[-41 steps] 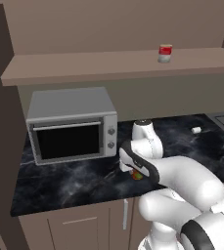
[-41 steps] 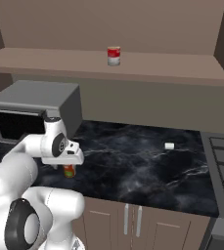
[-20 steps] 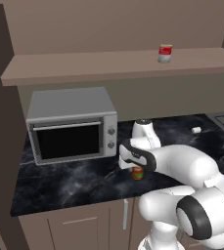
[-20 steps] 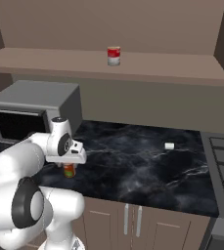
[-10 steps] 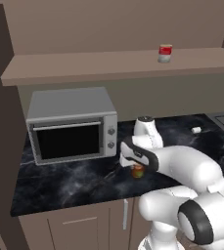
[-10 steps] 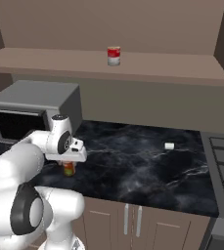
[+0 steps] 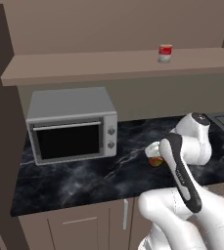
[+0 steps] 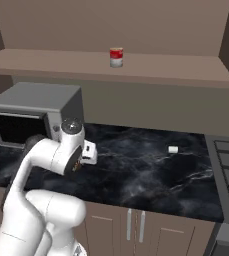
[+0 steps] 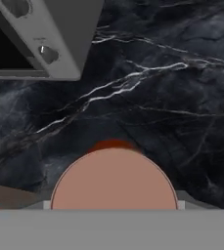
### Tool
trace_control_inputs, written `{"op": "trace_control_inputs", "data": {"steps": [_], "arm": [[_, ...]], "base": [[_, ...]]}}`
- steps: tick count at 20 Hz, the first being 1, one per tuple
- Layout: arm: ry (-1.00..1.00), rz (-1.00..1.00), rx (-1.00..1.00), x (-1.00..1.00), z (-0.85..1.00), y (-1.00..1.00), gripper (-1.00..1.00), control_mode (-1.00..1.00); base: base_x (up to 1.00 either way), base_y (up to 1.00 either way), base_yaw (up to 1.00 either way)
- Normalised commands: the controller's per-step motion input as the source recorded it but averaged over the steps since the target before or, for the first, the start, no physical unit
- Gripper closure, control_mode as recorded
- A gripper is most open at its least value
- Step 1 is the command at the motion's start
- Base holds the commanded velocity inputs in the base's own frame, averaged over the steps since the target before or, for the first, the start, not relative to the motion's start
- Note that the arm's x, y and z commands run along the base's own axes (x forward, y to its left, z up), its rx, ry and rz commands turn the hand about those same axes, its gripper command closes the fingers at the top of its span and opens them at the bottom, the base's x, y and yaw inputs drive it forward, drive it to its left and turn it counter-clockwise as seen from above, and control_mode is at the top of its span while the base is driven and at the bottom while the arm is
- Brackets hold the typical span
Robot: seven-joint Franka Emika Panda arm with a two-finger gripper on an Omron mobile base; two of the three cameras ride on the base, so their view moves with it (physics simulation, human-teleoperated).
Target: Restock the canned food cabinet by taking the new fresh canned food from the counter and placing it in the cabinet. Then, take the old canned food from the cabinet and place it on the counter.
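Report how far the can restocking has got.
Done: nothing is swapped yet. The old canned food stands alone on the cabinet ledge. In hand: the new fresh canned food sits right under the gripper, its round top filling the lower hand view, above the counter; whether the fingers have closed on it cannot be told. Left: both placements.

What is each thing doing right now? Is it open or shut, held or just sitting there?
Orange-red can: at the gripper, over the counter; grip itself hidden.
Red can with cream band: upright on the cabinet ledge, untouched.
Microwave: door shut.
Small white block: lying on the counter.
Gripper: open or shut, cannot tell.
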Motion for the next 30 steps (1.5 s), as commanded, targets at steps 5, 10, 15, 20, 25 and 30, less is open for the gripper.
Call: {"op": "trace_control_inputs", "data": {"steps": [5, 10, 15, 20, 25, 30], "arm": [[-0.37, 0.00, 0.09, -0.74, 1.00, -0.47, 1.00, -1.00], [-0.34, 0.00, 0.02, -0.73, 1.00, -0.45, 1.00, -1.00], [-0.27, 0.00, 0.01, -0.73, 1.00, -0.33, 1.00, -1.00], [-0.13, -0.02, 0.00, -0.52, 1.00, -0.09, 1.00, -1.00], [0.01, -0.05, -0.10, -0.33, 1.00, -0.03, 1.00, -1.00], [0.20, -0.18, -0.20, 0.02, 1.00, 0.50, 1.00, -1.00]], "base": [[0.00, 0.00, 0.00], [0.00, 0.00, 0.00], [0.00, 0.00, 0.00], [0.00, 0.00, 0.00], [0.00, 0.00, 0.00], [0.00, 0.00, 0.00]]}}
